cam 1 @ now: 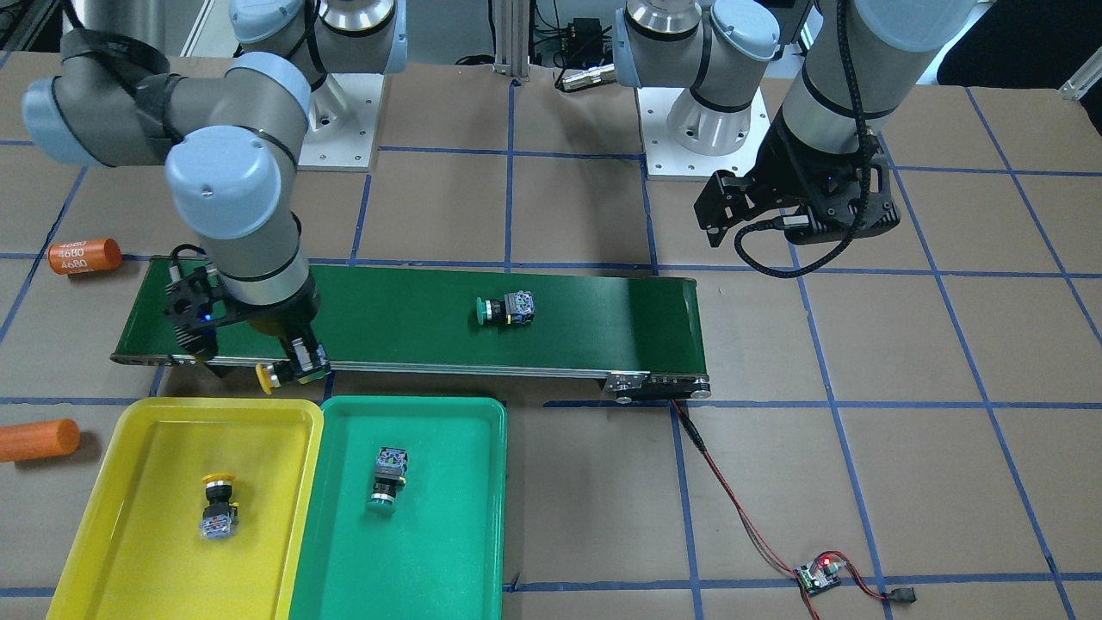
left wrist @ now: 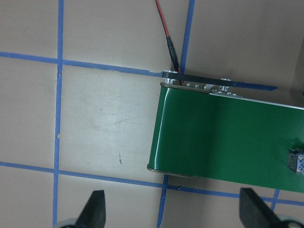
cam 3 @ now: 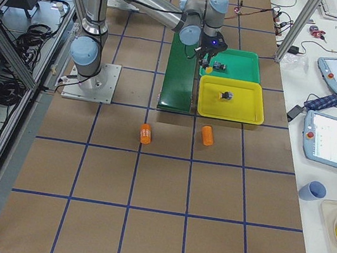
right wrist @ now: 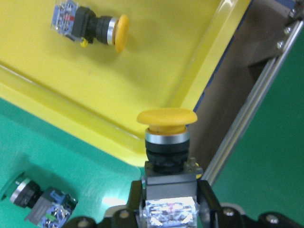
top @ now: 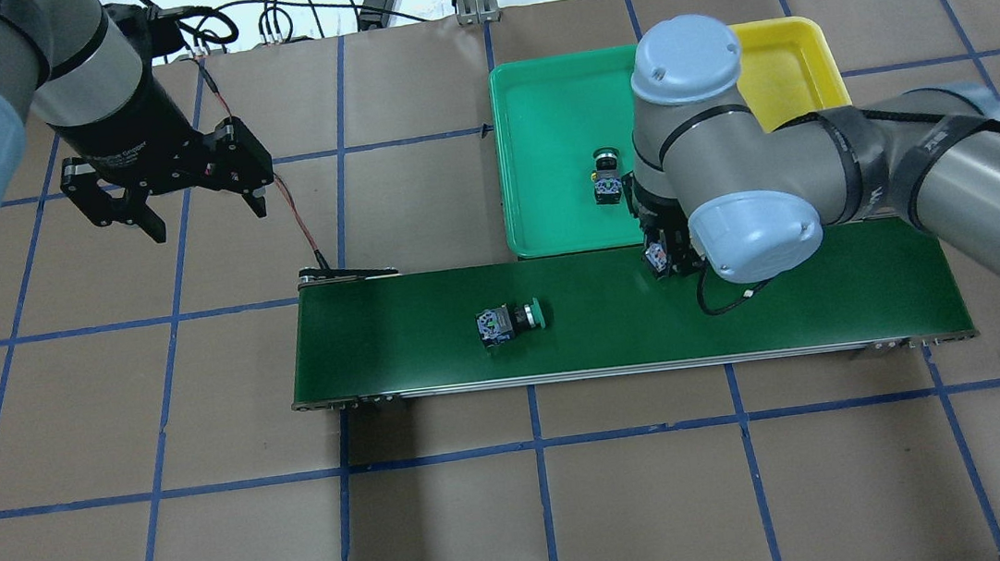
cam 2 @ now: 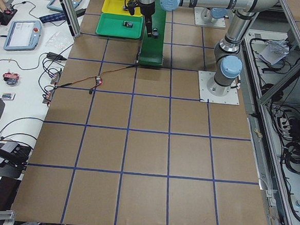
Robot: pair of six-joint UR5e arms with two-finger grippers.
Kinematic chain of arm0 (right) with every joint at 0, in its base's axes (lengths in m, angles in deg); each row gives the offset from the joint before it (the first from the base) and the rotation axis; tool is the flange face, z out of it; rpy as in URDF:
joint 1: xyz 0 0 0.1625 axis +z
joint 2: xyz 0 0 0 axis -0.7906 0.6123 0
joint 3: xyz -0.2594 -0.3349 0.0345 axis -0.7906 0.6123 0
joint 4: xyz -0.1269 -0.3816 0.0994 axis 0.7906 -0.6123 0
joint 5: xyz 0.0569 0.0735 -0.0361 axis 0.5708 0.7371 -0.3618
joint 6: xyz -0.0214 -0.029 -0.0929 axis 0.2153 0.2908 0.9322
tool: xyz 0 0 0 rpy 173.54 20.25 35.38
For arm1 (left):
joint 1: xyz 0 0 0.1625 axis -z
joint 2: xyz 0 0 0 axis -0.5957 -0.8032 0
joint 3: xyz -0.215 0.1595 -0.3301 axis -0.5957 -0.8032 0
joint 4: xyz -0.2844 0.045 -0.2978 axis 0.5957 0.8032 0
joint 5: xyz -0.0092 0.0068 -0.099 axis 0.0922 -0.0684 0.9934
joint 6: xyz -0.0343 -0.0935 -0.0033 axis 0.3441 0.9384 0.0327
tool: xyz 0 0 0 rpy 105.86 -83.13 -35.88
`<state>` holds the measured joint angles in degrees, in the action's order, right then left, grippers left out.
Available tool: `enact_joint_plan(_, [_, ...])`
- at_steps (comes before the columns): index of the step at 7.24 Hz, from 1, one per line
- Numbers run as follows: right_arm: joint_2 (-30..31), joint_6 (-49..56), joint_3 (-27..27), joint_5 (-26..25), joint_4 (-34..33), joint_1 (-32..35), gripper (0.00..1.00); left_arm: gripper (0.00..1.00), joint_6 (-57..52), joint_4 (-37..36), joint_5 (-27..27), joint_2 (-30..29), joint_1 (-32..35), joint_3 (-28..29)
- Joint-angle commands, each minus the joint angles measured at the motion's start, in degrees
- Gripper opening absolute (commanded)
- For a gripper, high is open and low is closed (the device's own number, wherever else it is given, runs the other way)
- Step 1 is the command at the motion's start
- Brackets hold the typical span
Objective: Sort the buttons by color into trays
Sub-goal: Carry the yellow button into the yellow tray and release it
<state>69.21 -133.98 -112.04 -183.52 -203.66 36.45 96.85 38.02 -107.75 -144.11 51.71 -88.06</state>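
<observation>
My right gripper (cam 1: 293, 368) is shut on a yellow-capped button (cam 1: 277, 375). It holds it above the conveyor's front rail, just short of the yellow tray (cam 1: 142, 551). In the right wrist view the held button (right wrist: 167, 137) hangs over that tray's rim (right wrist: 209, 71). A second yellow button (cam 1: 218, 508) lies in the yellow tray. One green button (cam 1: 387, 478) lies in the green tray (cam 1: 448, 534). Another green button (cam 1: 506, 308) lies on the conveyor belt (cam 1: 603, 319). My left gripper (top: 203, 214) is open and empty above the table, past the belt's end.
Two orange cylinders (cam 1: 84, 256) (cam 1: 36, 439) lie on the table beside the belt's end and the yellow tray. A red wire runs from the belt to a small circuit board (cam 1: 818, 575). The trays stand side by side against the belt.
</observation>
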Motion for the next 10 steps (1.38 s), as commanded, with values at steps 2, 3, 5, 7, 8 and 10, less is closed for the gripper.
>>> enact_joint_plan(2, [-8.28,6.87,1.99,-0.34,-9.10,-5.10,0.00,1.00,0.77,2.82,1.31,-2.73,0.32,5.65])
enact_joint_plan(3, [-8.56,6.78,1.99,-0.60,-9.02,-5.19,0.31,1.00,0.77,4.14,0.87,-1.78,0.32,6.62])
enact_joint_plan(5, [-7.95,6.43,1.99,-1.30,-8.59,-5.20,1.00,1.00,2.51,4.68,1.22,-2.82,0.32,7.07])
enact_joint_plan(7, [-3.93,5.82,1.73,-1.66,-6.49,-4.67,1.00,1.00,3.23,4.16,1.66,-3.43,0.23,7.42])
enact_joint_plan(8, [-0.77,5.73,1.38,-1.04,-0.82,-3.97,1.00,1.00,3.23,4.15,1.57,-3.79,0.06,7.51])
enact_joint_plan(10, [4.16,0.06,0.85,-1.04,6.86,1.36,1.00,1.00,3.23,4.07,1.57,-3.88,-0.03,7.77])
